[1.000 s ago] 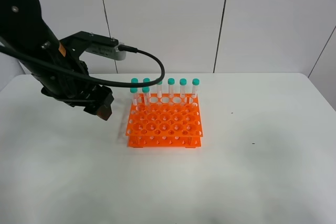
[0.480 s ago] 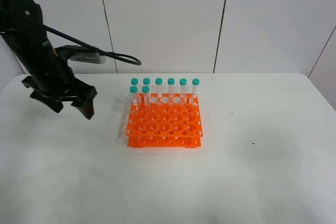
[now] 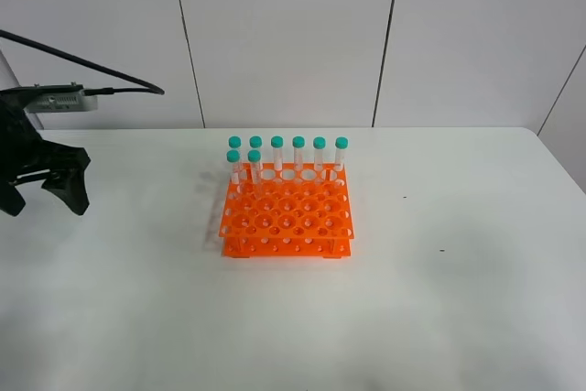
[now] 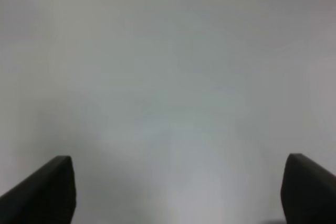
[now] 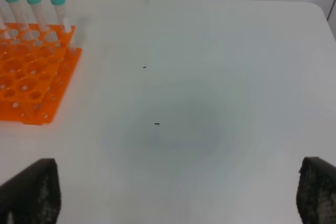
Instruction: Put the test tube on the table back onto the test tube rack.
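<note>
The exterior high view shows the orange test tube rack (image 3: 287, 211) near the middle of the white table (image 3: 458, 299), with eight teal-capped tubes standing upright in it: six along the far row and two just in front at the rack's left end. No tube lies loose on the table in any view, so the test tube (image 3: 255, 169) that the task names seems already seated, most likely one of the two front ones, though they all look alike and I cannot say which. The left gripper (image 3: 44, 191) hangs at the far left edge of the table, well apart from the rack, with its two dark fingers spread wide and nothing between them; its own wrist view shows only bare white surface between the finger tips (image 4: 52, 187). The right gripper (image 5: 173, 195) is outside the high view, but its wrist view shows both fingers far apart and empty, above bare table with the rack off to one side. By my judgement the work is at its end, and the step in hand is simply clearing away. Doing that well means keeping both arms away from the rack, so no finger or cable brushes the tall caps, and checking that each tube stands straight in its hole.
</note>
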